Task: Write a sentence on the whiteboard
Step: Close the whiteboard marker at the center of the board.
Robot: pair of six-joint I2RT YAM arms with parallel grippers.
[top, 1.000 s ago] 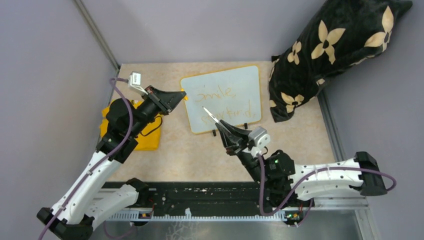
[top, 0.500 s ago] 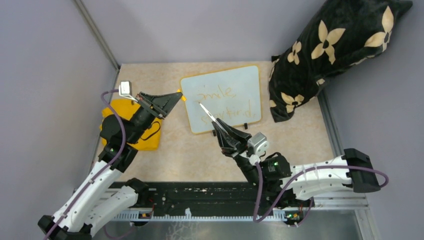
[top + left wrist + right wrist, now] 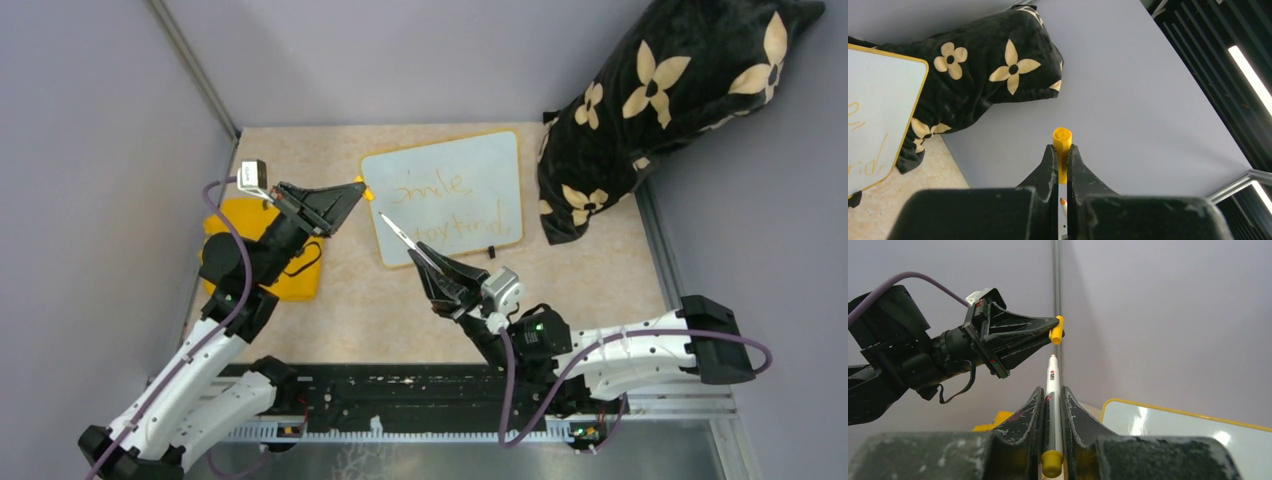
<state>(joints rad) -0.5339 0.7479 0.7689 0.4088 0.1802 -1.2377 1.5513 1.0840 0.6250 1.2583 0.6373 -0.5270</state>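
Leftward since before, right tool clamps the marker, tip near the yellow cap pinched in left tool; whiteboard bearing the sentence lies on tabletop, flowered pillow beside it

- Table: beige speckled top.
- Walls: plain lilac-grey, closing the table's far, left and right sides.
- Metal strip runs up from the table's far-left corner.
- Black pillow, cream flowers, on the table's far-right corner.
- Black rail along the table's near edge.
- Strip light on a dark slatted ceiling.
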